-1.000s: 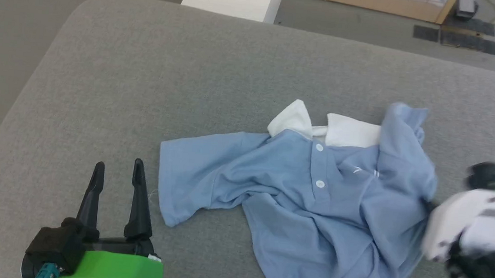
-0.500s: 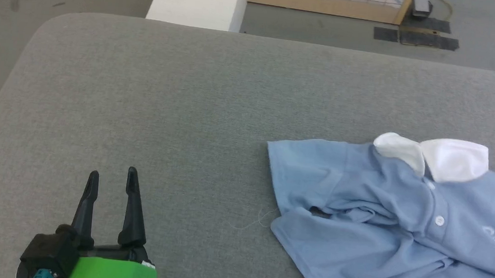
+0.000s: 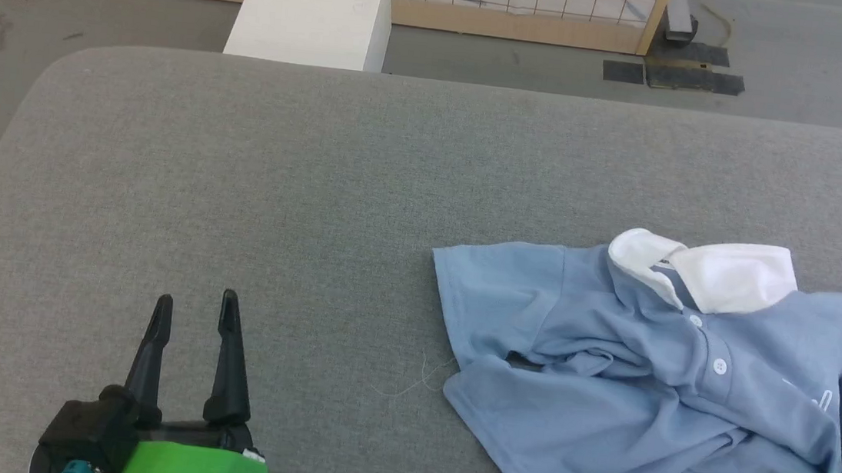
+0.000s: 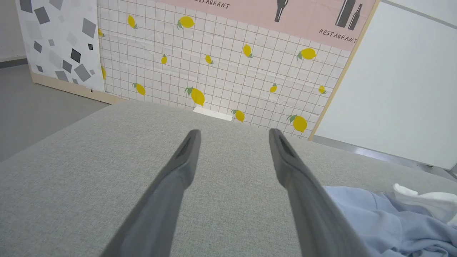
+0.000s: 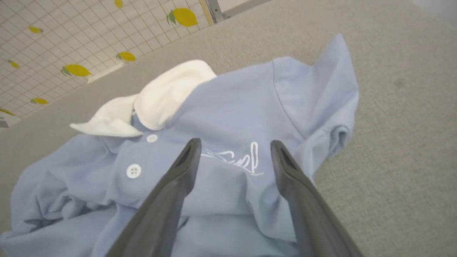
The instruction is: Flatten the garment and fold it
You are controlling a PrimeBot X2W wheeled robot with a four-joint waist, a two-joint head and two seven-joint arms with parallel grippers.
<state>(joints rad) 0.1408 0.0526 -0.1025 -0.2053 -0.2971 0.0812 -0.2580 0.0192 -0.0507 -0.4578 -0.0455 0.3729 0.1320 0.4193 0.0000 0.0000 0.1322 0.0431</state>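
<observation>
You have the garment lying on the right half of the grey cloth-covered desk, front side up and badly rumpled. Its white collar points toward the far edge, and two small white buttons run down the placket below it. One sleeve lies fairly flat toward the middle of the desk. The body below it is bunched into folds, with the lower part doubled over itself near the near edge. A thin loose thread lies on the desk just beside the shirt's left edge.

Your right hand is over the chest of the shirt with its fingers spread wide. In the right wrist view the white script logo sits between the two fingertips, and no cloth is pinched. Whether the tips touch the fabric, you cannot tell. The other sleeve is humped up just beyond that hand.

Your left hand is at the near left of the desk, well apart from the shirt, with its fingers spread and holding nothing over bare grey cloth.

Past the far edge stands a white block, and behind it is a tiled wall panel printed with lemons.
</observation>
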